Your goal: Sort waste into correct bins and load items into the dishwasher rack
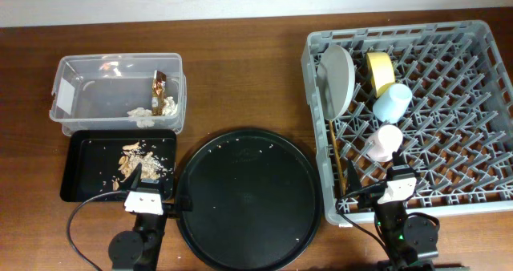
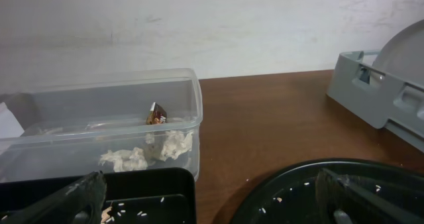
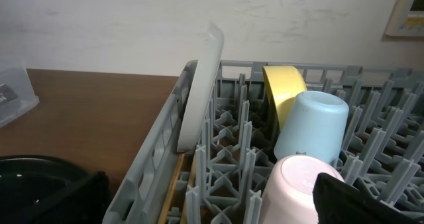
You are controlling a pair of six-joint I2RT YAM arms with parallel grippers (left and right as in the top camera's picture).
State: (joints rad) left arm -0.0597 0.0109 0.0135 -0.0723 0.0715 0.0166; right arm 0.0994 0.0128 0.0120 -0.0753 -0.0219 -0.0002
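The clear tub [image 1: 80, 62] holds white tissue [image 1: 144, 115] and the brown-gold wrapper [image 1: 158, 91]; both also show in the left wrist view, tissue [image 2: 152, 151] and wrapper [image 2: 156, 114]. The shallow black tray [image 1: 80, 175] holds food scraps [image 1: 136, 160]. The grey rack [image 1: 481, 30] holds the plate [image 1: 341, 78] on edge, yellow bowl [image 1: 379, 70], blue cup [image 1: 393, 103], pink cup [image 1: 386, 143] and chopsticks [image 1: 337, 159] along its left side. My left gripper [image 1: 156, 192] is open and empty, straddling the gap between the two black trays. My right gripper [image 1: 377, 192] is open and empty at the rack's front left corner.
The large round black tray [image 1: 248, 199] lies between the bins and the rack, with a few crumbs on it. Bare brown table runs behind it to the pale wall. Cables trail from both arm bases at the front edge.
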